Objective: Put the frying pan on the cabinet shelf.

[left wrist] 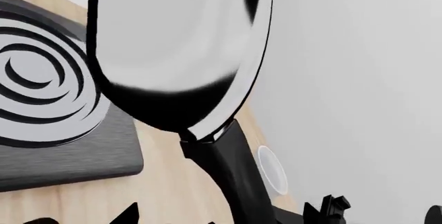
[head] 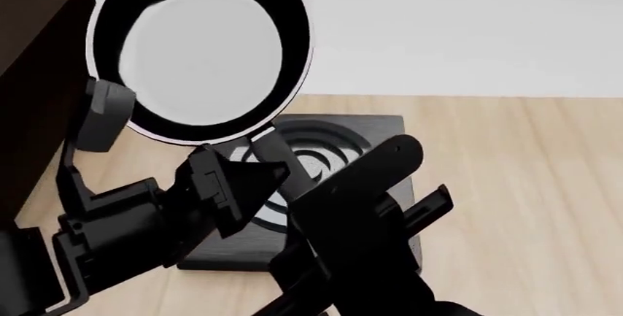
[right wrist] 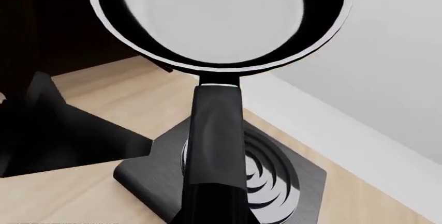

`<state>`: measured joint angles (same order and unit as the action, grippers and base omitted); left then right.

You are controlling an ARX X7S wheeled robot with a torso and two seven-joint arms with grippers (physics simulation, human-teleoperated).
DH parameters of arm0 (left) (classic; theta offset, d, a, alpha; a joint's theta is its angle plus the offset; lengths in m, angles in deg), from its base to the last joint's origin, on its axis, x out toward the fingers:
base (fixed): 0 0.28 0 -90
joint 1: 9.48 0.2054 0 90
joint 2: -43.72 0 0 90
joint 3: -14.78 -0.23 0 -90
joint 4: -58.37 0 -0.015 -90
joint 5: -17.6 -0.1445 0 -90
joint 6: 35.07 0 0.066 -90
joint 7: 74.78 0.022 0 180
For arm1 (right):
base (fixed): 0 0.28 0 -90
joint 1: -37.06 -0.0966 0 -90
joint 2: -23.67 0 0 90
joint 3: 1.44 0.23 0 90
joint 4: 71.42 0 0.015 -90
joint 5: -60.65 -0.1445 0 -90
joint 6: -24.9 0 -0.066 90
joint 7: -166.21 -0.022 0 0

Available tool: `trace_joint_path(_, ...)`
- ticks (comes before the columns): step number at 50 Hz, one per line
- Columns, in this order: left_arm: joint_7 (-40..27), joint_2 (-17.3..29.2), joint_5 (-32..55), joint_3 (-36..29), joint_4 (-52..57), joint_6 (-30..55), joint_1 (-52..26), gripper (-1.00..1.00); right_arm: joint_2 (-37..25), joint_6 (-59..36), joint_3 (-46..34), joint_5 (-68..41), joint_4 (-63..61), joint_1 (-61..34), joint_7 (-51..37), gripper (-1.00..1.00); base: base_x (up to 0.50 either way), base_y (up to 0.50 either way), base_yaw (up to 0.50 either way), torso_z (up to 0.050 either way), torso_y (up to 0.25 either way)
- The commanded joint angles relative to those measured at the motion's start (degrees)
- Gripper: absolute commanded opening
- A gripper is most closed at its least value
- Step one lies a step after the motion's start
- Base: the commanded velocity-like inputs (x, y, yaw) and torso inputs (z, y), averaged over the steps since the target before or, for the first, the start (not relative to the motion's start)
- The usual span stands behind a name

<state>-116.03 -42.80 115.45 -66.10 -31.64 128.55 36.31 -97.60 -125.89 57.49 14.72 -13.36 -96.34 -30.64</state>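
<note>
The frying pan (head: 200,57), black with a pale-grey inside, hangs tilted in the air above the hob plate, next to the dark cabinet (head: 34,75). In the right wrist view the pan (right wrist: 214,12) fills the top, and its black handle (right wrist: 215,141) runs straight down into my right gripper (head: 292,185), which is shut on it; the jaws themselves are out of frame. My left gripper (left wrist: 231,206) is open, its fingertips (left wrist: 131,212) spread wide either side of the handle (left wrist: 231,177) without touching it. No separate shelf board can be made out on the cabinet.
The square black ringed hob plate (head: 341,137) lies on the light wooden counter (head: 526,185) under the pan. A small white bowl (left wrist: 273,169) sits near the white wall. The cabinet also shows dark behind the pan in the right wrist view (right wrist: 55,27).
</note>
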Motion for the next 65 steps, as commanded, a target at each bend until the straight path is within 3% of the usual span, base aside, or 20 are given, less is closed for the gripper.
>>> trace_joint_path(1, 2.57, -0.52, -1.18, -1.80, -1.91, -2.30, 0.11, 1.00, 0.26, 0.45, 1.15, 4.85, -1.49, -0.89, 0.80, -1.00, 0.00, 0.00, 0.00, 0.000, 0.000)
trace_joint_path(21, 3.71, -0.13, -0.54, -4.42, -4.25, -6.18, -2.97, 1.00, -0.42, 2.95, 0.18, 5.68, -1.04, 1.11, 1.41, -1.00, 0.00, 0.00, 0.00, 0.001, 0.001)
trace_joint_path(37, 7.69, 0.61, -3.18, -6.74, -7.58, -8.91, -1.74, 1.00, -0.62, 4.20, -0.04, 5.86, -0.83, 2.35, 1.34, -1.00, 0.00, 0.00, 0.00, 0.001, 0.001)
trace_joint_path(51, 6.90, 0.74, -0.48, -7.80, -8.35, -9.59, -0.98, 1.00, -0.90, 5.37, 0.18, 5.87, -0.64, 3.12, 1.44, -1.00, 0.00, 0.00, 0.00, 0.001, 0.001)
trace_joint_path(52, 6.81, 0.74, -0.47, -7.92, -8.25, -9.70, -0.93, -1.00, -1.03, 5.74, 0.04, 6.11, -0.43, 3.39, 1.57, -1.00, 0.00, 0.00, 0.00, 0.000, 0.000)
trace_joint_path(65, 7.24, 1.83, -2.87, -9.30, -8.46, -12.28, -1.47, -1.00, -1.37, 5.91, 0.47, 5.62, -0.84, 4.12, 1.11, -1.00, 0.00, 0.00, 0.00, 0.001, 0.002)
